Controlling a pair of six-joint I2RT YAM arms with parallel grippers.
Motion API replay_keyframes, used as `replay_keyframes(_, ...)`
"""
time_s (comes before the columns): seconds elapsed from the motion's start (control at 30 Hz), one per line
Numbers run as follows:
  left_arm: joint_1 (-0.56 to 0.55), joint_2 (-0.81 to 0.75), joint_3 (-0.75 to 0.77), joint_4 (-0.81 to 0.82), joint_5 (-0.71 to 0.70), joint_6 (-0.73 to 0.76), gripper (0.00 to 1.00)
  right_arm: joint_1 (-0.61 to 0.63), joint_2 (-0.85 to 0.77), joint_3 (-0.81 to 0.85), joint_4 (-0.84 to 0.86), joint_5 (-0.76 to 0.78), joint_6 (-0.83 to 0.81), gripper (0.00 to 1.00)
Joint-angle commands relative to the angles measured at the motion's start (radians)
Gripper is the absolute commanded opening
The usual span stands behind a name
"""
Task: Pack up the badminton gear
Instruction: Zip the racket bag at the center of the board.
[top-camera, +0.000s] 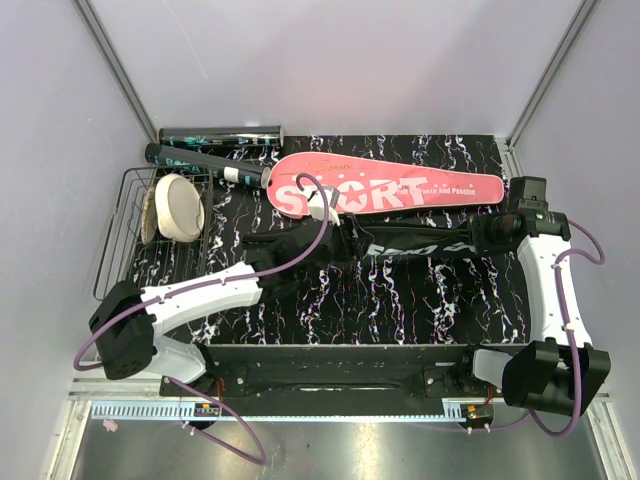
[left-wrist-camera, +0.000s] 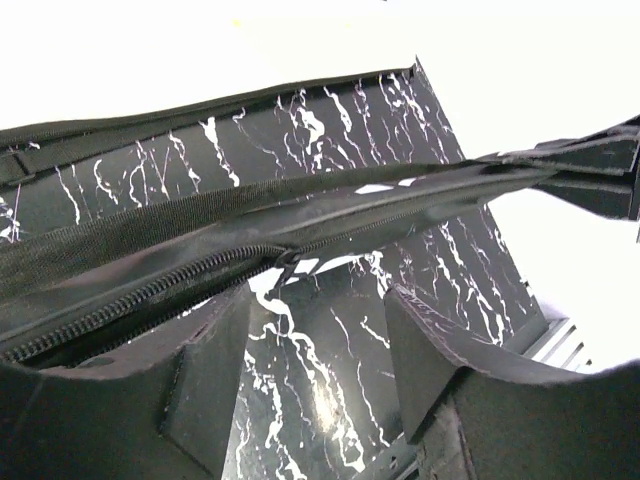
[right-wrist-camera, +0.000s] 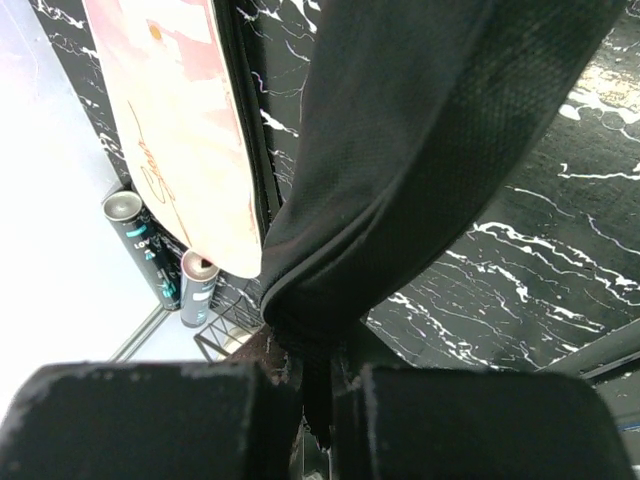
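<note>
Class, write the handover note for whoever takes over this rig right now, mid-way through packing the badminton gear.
Left tool: open, near the zip pull of the black bag.
Right tool: shut on the bag's end.
Pink case lies behind the bag, dark tube at the back.
Done: nothing visibly packed.
Left: likely case and tube into the bag; rackets, shuttlecocks not in view.

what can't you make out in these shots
- Contents of the pink case and black bag: every view, opaque covers.
- Left gripper's tips in the top view: hard to pick out against the bag.
- Right gripper: right wrist view, tips buried in bag fabric.
- Bag lettering: top view, folded, too small.
- Tube labels: top view, too small.
</note>
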Motion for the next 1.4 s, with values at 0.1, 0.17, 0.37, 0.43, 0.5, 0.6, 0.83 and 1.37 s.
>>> replay_keyframes(0.1,0.000,0.065,0.075,0.100,-0.021,0.015,0.55,0.001,0.002,0.064,0.023,-0.132,0.069,0.00)
replay_keyframes(0.17,-0.001,0.076,0.084,0.077,-0.026,0.021,0.54,0.003,0.002,0.066,0.026,-0.131,0.070,0.00)
replay_keyframes(0.37,0.000,0.099,0.076,0.119,-0.033,0.029,0.51,0.001,0.002,0.066,0.034,-0.132,0.069,0.00)
replay_keyframes(0.43,0.000,0.108,0.073,0.142,-0.038,0.028,0.48,0.001,-0.001,0.063,0.037,-0.134,0.069,0.00)
replay_keyframes(0.5,0.002,0.127,0.081,0.149,-0.038,0.023,0.48,0.001,0.001,0.064,0.041,-0.137,0.070,0.00)
replay_keyframes(0.6,0.002,0.139,0.085,0.158,-0.055,0.025,0.47,0.001,0.001,0.067,0.043,-0.138,0.069,0.00)
replay_keyframes(0.83,-0.003,0.150,0.116,0.123,-0.130,0.038,0.47,0.001,0.001,0.058,0.049,-0.143,0.066,0.00)
replay_keyframes(1.37,-0.012,0.147,0.128,0.115,-0.193,0.038,0.31,0.001,0.007,0.053,0.066,-0.152,0.061,0.00)
